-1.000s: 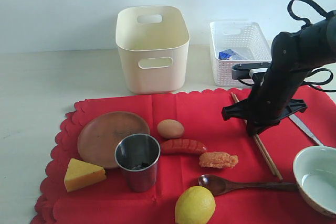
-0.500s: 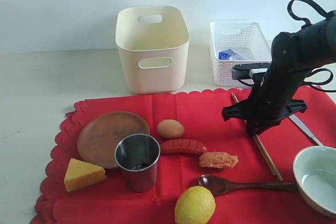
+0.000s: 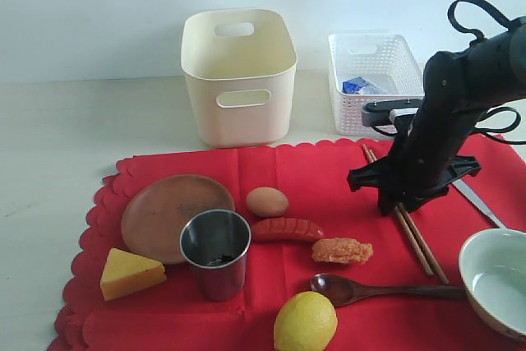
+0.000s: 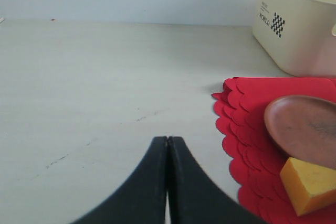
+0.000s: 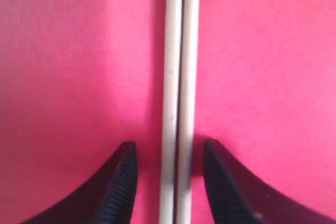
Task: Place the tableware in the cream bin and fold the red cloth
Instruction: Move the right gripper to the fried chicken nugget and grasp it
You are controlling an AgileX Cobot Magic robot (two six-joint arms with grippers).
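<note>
The pair of wooden chopsticks (image 3: 423, 244) lies on the red cloth (image 3: 329, 170). My right gripper (image 3: 403, 203) stands over it, open. In the right wrist view the chopsticks (image 5: 178, 77) run between the right gripper's (image 5: 168, 145) two fingers, with a gap on each side. The metal knife (image 3: 477, 201), the bowl (image 3: 497, 281), the dark spoon (image 3: 378, 289), the steel cup (image 3: 215, 252) and the brown plate (image 3: 177, 215) rest on the cloth. The cream bin (image 3: 238, 76) stands behind it. My left gripper (image 4: 168, 140) is shut over bare table, beside the cloth's edge.
On the cloth lie an egg (image 3: 267, 201), a sausage (image 3: 288, 229), a fried piece (image 3: 341, 250), a lemon (image 3: 305, 322) and cheese (image 3: 130, 274). A white lattice basket (image 3: 374, 80) holding a milk carton (image 3: 362, 85) stands right of the bin.
My right gripper has opened over the chopsticks. The chopsticks now show as two sticks side by side rather than one.
</note>
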